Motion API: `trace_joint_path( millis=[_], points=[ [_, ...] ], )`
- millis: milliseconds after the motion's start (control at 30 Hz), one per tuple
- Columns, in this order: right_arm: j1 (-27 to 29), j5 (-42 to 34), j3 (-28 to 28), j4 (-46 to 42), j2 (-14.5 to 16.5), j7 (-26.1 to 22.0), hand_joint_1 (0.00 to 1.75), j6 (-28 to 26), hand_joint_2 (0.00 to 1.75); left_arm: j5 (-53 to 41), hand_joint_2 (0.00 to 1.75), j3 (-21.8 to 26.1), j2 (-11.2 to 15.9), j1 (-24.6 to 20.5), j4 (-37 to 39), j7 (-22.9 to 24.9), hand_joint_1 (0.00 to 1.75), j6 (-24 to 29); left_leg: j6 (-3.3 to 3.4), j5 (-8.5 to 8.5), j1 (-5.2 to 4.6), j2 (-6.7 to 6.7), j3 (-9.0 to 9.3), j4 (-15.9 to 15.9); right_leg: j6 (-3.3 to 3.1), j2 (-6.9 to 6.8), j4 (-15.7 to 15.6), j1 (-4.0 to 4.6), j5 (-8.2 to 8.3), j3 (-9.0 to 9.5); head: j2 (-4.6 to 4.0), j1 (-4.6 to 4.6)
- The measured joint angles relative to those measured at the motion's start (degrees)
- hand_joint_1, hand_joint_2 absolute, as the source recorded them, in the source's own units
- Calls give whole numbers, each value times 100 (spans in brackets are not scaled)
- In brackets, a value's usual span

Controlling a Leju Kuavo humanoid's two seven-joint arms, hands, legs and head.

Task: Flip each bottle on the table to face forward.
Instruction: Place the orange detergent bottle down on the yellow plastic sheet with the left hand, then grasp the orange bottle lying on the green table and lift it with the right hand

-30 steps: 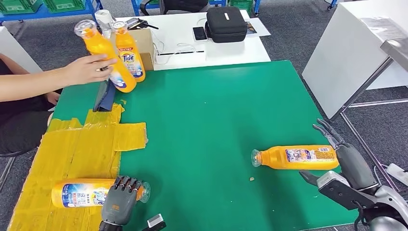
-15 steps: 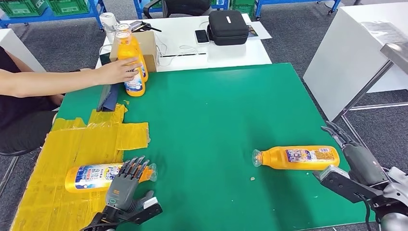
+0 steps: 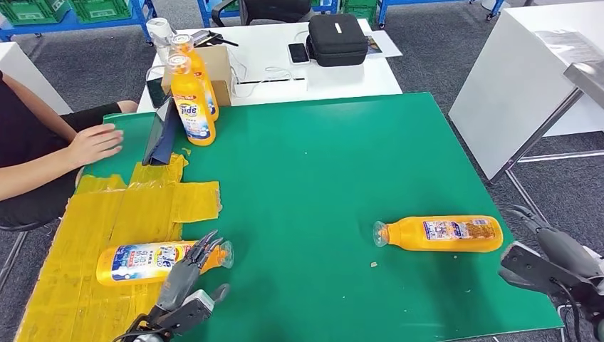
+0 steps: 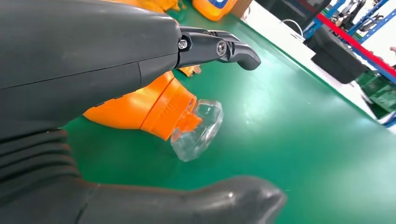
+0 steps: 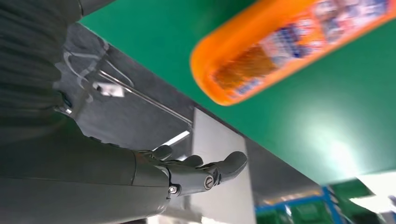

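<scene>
The person's hand (image 3: 96, 144) has drawn back from the two upright orange bottles (image 3: 191, 105) at the green desk's (image 3: 313, 178) far-left corner, while the left hand (image 3: 186, 274), fingers spread, rests over the near-left lying orange bottle (image 3: 142, 261), cap pointing right, and the open-fingered right hand (image 3: 552, 258) hangs off the right edge beside the other lying orange bottle (image 3: 441, 233), cap pointing left.

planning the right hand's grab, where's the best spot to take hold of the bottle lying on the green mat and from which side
Probably the wide, labelled body of the bottle, not the narrow neck by the clear cap. It lies flat with its base toward the right hand, which waits open off the mat's edge, so come in from the right and close across the body.
</scene>
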Motion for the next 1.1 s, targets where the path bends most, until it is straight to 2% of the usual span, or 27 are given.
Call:
trace_joint_path(
  millis=[300, 433, 667, 1100],
  points=[
    [-172, -2, -146, 742, -122, -101, 0, 221, 175, 184, 0, 182, -64, 33, -104, -195, 0, -254, 1, 0, 0, 16, -22, 0, 1, 10, 1, 0, 1, -21, 0, 0],
    [-789, 356, 103, 1303, -46, -146, 0, 43, 175, 383, 0, 189, -89, 13, -113, -317, 0, -573, 2, 0, 0, 34, -26, 0, 7, 26, 1, 0, 6, -24, 0, 0],
    [-2217, 936, 949, 2567, 293, -155, 0, -443, 175, 664, 0, 173, -102, 48, -287, -356, 0, -964, 6, 8, 1, 35, -17, 2, 14, 35, 2, 1, 13, -26, 0, -1],
    [-3176, 1206, 1651, 3450, 725, -154, 0, -518, 175, 725, 0, 160, -102, 115, -451, -316, 0, -1013, 6, 9, 1, 35, -54, 3, 16, 33, 6, 1, 13, -54, 0, 0]
  ],
)
